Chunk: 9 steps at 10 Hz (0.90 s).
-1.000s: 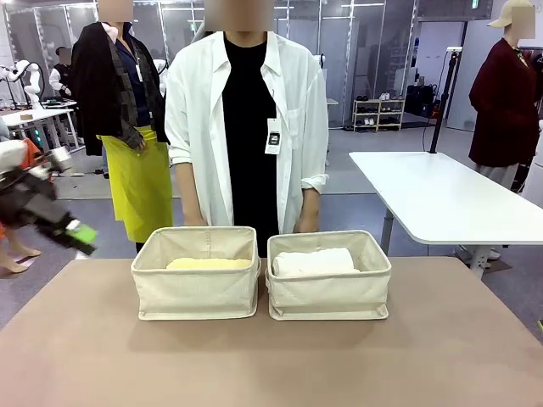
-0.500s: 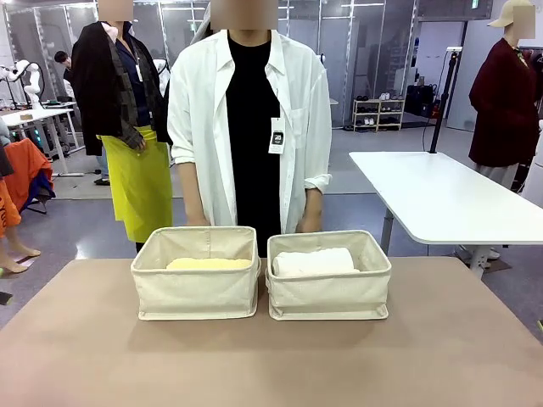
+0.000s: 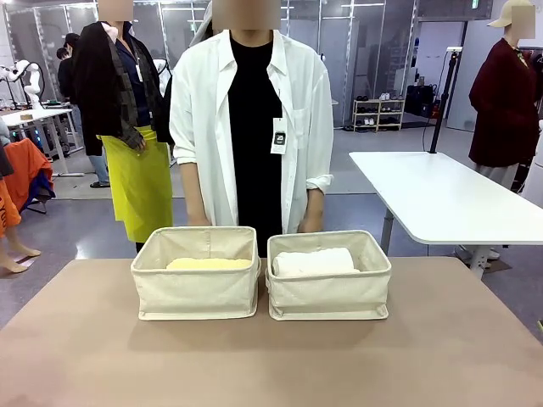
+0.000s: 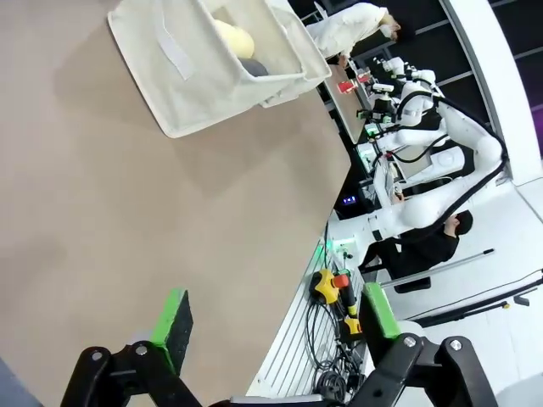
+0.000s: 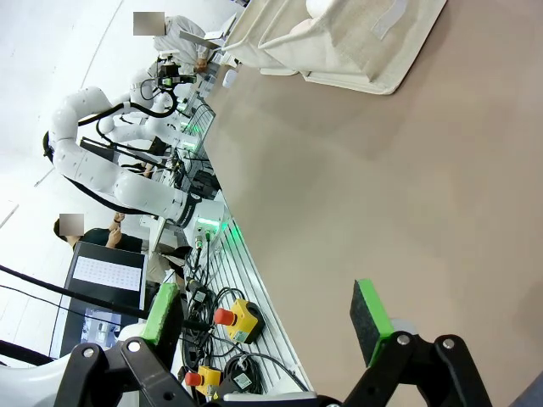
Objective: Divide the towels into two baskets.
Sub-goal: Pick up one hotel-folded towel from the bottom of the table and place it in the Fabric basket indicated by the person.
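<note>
Two beige canvas baskets stand side by side at the table's far edge. A pale yellow towel (image 3: 208, 264) lies in the left basket (image 3: 195, 294), and a white towel (image 3: 312, 261) lies in the right basket (image 3: 329, 297). In the left wrist view, the left gripper (image 4: 276, 315) hangs open over the bare tabletop, far from a basket (image 4: 182, 64) holding the yellow towel (image 4: 234, 39) and a dark grey towel (image 4: 253, 66). My right gripper (image 5: 265, 310) is open too, with nothing between its green pads, well short of a basket (image 5: 356, 42).
A person in a white shirt (image 3: 250, 127) stands close behind the baskets, hands low at the far rims. The brown table (image 3: 271, 365) stretches bare in front of the baskets. A white table (image 3: 441, 199) stands at the right rear.
One second ago the left gripper showed at the front view's left edge; it has since drawn back out of that picture. Baskets and towels have not moved.
</note>
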Each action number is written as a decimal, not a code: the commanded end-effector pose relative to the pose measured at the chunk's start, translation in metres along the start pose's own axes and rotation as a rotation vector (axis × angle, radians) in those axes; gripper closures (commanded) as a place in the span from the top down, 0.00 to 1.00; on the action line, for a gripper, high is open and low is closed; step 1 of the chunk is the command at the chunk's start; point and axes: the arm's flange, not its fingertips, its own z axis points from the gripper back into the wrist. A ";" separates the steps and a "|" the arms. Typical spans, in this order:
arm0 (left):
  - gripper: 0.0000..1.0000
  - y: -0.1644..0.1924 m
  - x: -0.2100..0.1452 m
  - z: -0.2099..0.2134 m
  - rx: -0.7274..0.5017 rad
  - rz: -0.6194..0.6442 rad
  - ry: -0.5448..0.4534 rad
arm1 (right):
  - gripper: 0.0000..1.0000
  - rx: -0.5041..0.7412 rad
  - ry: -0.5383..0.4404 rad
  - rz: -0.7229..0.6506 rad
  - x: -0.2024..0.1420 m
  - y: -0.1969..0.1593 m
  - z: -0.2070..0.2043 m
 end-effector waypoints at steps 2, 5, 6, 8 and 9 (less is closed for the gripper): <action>1.00 -0.015 -0.008 -0.001 -0.001 0.020 0.000 | 1.00 -0.001 -0.002 0.005 -0.001 0.004 0.000; 1.00 -0.015 -0.008 -0.001 -0.001 0.020 0.000 | 1.00 -0.001 -0.002 0.005 -0.001 0.004 0.000; 1.00 -0.015 -0.008 -0.001 -0.001 0.020 0.000 | 1.00 -0.001 -0.002 0.005 -0.001 0.004 0.000; 1.00 -0.015 -0.008 -0.001 -0.001 0.020 0.000 | 1.00 -0.001 -0.002 0.005 -0.001 0.004 0.000; 1.00 -0.015 -0.008 -0.001 -0.001 0.020 0.000 | 1.00 -0.001 -0.002 0.005 -0.001 0.004 0.000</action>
